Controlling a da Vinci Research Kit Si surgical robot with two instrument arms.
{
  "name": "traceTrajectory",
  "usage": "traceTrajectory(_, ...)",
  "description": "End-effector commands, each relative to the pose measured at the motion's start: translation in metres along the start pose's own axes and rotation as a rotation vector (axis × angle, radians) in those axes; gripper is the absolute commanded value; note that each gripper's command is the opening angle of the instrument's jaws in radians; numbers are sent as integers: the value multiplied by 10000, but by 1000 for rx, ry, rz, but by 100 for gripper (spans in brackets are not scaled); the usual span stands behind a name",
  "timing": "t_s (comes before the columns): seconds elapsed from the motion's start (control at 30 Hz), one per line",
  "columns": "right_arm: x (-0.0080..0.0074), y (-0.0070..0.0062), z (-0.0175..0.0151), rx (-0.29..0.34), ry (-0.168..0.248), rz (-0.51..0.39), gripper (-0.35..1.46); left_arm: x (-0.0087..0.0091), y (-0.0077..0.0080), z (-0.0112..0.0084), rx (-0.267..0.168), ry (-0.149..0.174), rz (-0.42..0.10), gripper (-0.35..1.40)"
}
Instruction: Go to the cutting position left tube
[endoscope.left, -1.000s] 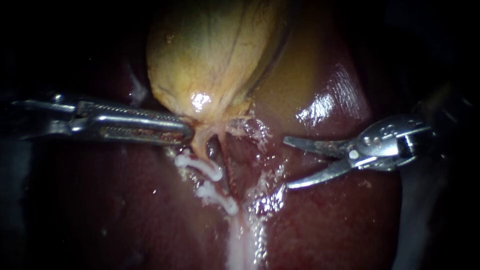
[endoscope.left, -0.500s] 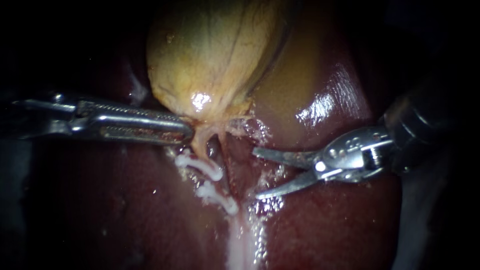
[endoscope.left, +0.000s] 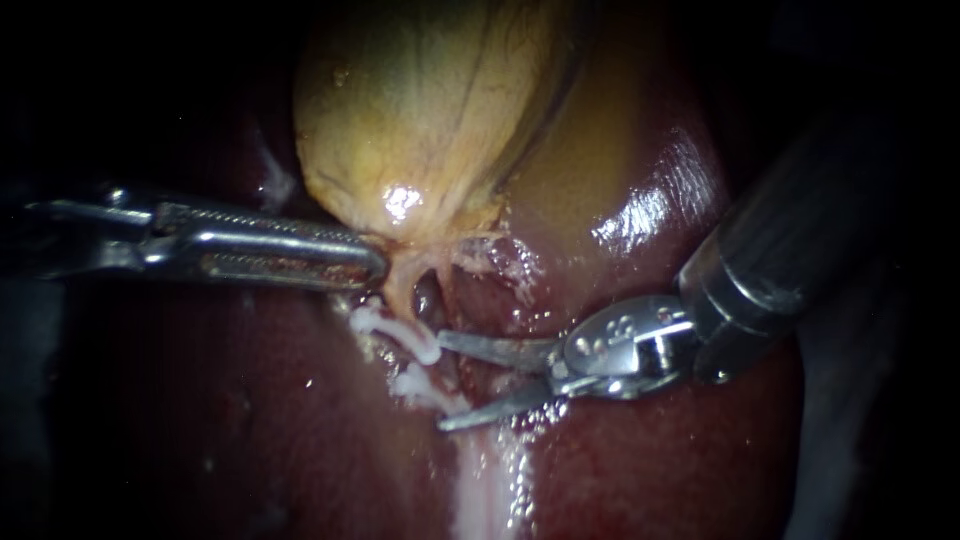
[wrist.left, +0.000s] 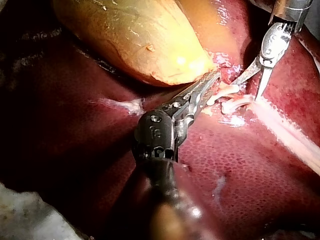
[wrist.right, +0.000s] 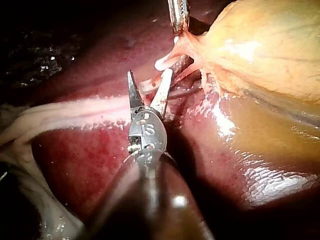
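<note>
The yellow gallbladder (endoscope.left: 420, 110) lies on the dark red liver (endoscope.left: 250, 420). From its neck the left tube (endoscope.left: 398, 288) runs down and carries two white clips, an upper clip (endoscope.left: 400, 333) and a lower clip (endoscope.left: 432, 392). My left instrument (endoscope.left: 372, 262) is shut on the gallbladder's neck, as the left wrist view also shows (wrist.left: 212, 80). My right instrument (endoscope.left: 442, 382) has open blades. One blade tip is at the upper clip and the other beside the lower clip, so they frame the stretch of tube between the clips (wrist.right: 148, 85).
A pale white band of tissue (endoscope.left: 485, 490) runs down from the clips over the liver. A second strand leaves the neck to the right of a small dark hole (endoscope.left: 430, 300). Glossy liver (endoscope.left: 650, 210) rises to the right of the gallbladder.
My right instrument has moved left across the liver with its blades open, from well right of the tubes to the clipped stretch. My left instrument and the gallbladder have stayed put.
</note>
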Motion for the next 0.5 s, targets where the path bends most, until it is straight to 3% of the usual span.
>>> traceTrajectory(0.03,-1,0,2,3,-3,-1,143,1,1,0,1,1,0,-35)
traceTrajectory(0.5,3,3,32,18,0,17,143,1,3,2,3,1,-1,-35)
